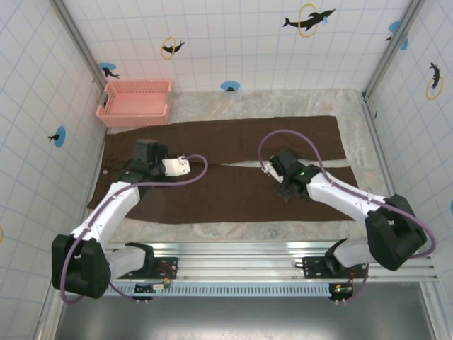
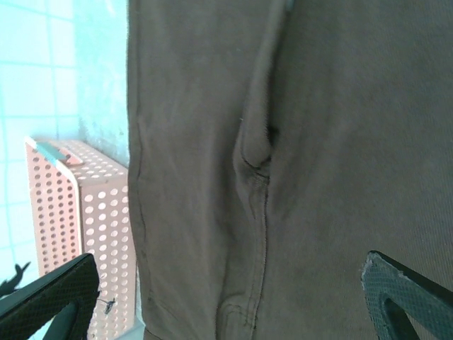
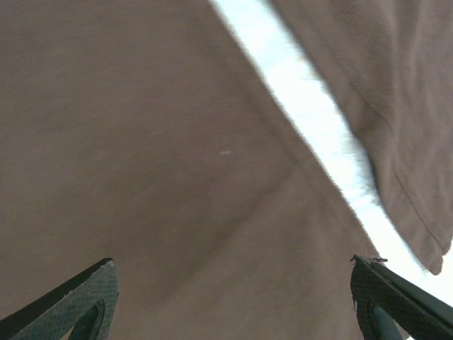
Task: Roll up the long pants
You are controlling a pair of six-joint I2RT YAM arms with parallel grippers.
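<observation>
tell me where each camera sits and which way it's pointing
Top external: above and behind the left arm and right arm, both in view, looking down on the table, the long pants spread flat and the pink basket.
Left wrist: on the left arm, looking down at the pants' waist end and the basket; open left gripper at the bottom corners.
Right wrist: on the right arm, close over the split between the legs; open right gripper at the bottom corners.
Shared: top and left wrist both catch the basket.
</observation>
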